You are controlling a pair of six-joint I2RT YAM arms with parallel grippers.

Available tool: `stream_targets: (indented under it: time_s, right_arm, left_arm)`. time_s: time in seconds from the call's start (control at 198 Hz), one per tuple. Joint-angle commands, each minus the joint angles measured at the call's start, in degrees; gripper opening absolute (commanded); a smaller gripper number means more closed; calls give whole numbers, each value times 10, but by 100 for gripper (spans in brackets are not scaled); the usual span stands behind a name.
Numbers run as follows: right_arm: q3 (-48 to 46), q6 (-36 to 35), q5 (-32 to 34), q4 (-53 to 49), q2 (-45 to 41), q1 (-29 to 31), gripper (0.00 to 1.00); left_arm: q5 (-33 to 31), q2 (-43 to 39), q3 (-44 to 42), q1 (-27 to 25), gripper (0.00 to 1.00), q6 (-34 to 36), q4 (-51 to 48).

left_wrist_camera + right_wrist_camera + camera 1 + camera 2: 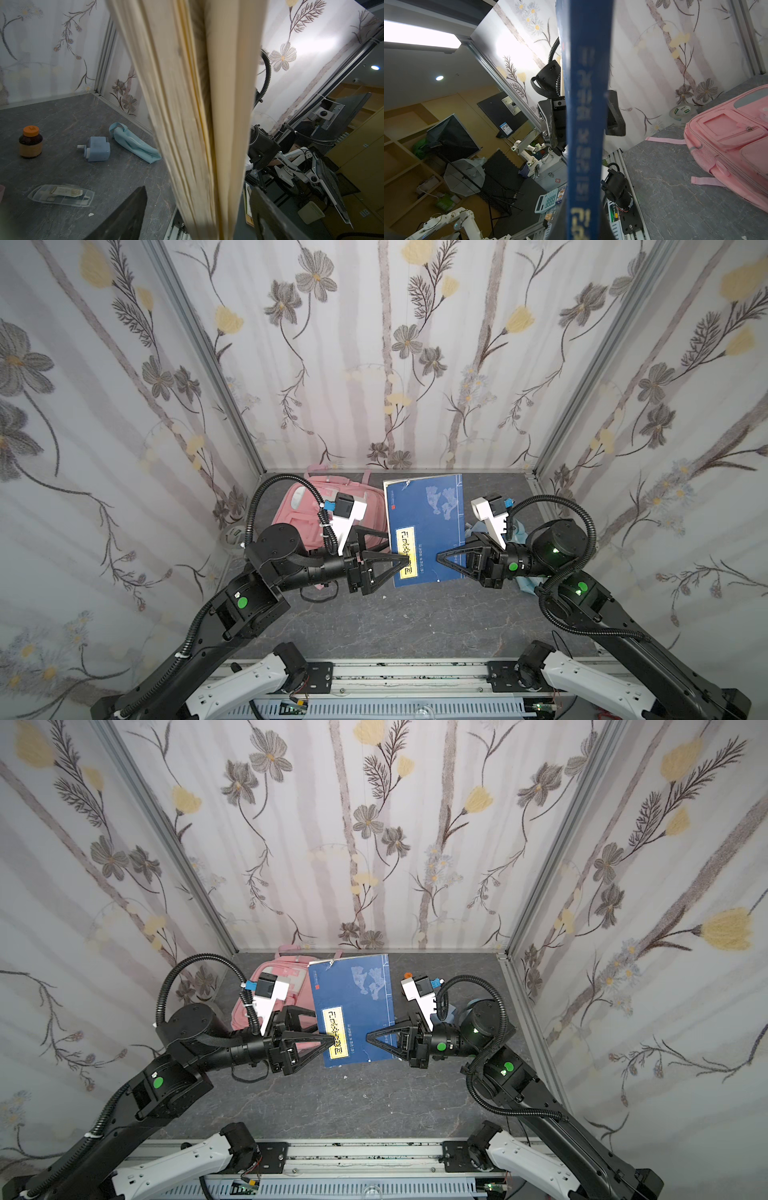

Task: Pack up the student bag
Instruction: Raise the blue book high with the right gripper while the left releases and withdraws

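Student bag is laid flat on the worktop at the back left, front pockets up, pink straps trailing loose. In both top views it is partly hidden behind the raised blue book. Whether the main compartment is unzipped cannot be told.

Right gripper is clamped on the book at the spine side, and the book is carried clear of the worktop. Left gripper is spread wide, its jaws straddling the page edge with gaps either side. Nothing is gripped by it.

Handling, as judged:
- **Bag:** soft fabric, light while unpacked, no stiffness. The mouth is expected to collapse unless held open.
- **Sliding:** the fabric is likely to bunch and slide on the smooth worktop if pushed.
- **Hold on the bag:** best taken at the rim of the main opening or the top loop, not at a pocket face.
- **Book:** thick, with pages fanning. A grip at the spine alone is likely to sag, so a second hold at the page edge is advised before insertion.
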Motion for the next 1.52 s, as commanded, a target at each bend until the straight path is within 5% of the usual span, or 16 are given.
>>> stream_targets:
  time_s: [0.0,0.106,0.228,0.37,0.45,0.562,0.638,0.79,0.911,1.119,1.407,1.519]
  right_arm:
    - [0,-7,-1,15,-11,1,0]
    - [-2,-14,-6,9,-13,1,0]
    - [-1,-15,-9,14,-5,1,0]
    - [-4,-16,-3,16,-6,1,0]
    - [-5,-20,16,14,-11,0,1]
    - [16,-43,84,-18,-8,-1,51]
    - [34,-39,125,-8,4,-6,71]
    - [21,71,172,213,40,2,79]
    - [21,72,233,344,69,34,79]
    - [57,83,309,496,138,72,71]
    - [90,113,346,599,196,84,0]
    - [75,104,378,586,184,86,0]
  left_arm:
    - [12,20,22,1,75,-2,31]
    - [32,48,44,1,67,-6,43]
    - [72,65,50,0,45,-23,77]
    - [70,51,33,1,0,-33,106]
    - [27,33,27,1,0,-26,101]
    - [-59,12,10,1,0,-21,139]
    - [-128,10,-7,1,0,-17,193]
    - [-177,51,19,1,0,10,281]
    - [-190,102,32,0,0,-43,423]
    - [-183,177,45,-28,0,-90,599]
    - [-295,200,-10,-93,0,-82,727]
    - [-327,189,-31,-98,0,-76,718]
